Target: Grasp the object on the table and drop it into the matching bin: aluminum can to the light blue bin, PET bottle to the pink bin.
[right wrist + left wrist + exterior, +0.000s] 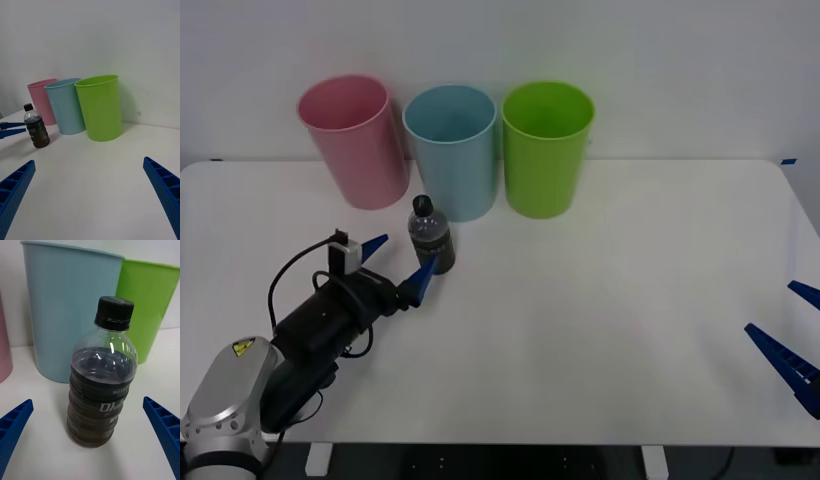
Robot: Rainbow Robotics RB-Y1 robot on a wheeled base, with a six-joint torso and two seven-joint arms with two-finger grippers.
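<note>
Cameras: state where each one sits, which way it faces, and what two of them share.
Front view: above the arms, looking down at the table; left arm and claw, right claw.
Right wrist view: low over the table, facing the three bins; its open fingers.
Left wrist view: close on the PET bottle; open fingers.
All share the bottle and light blue bin.
</note>
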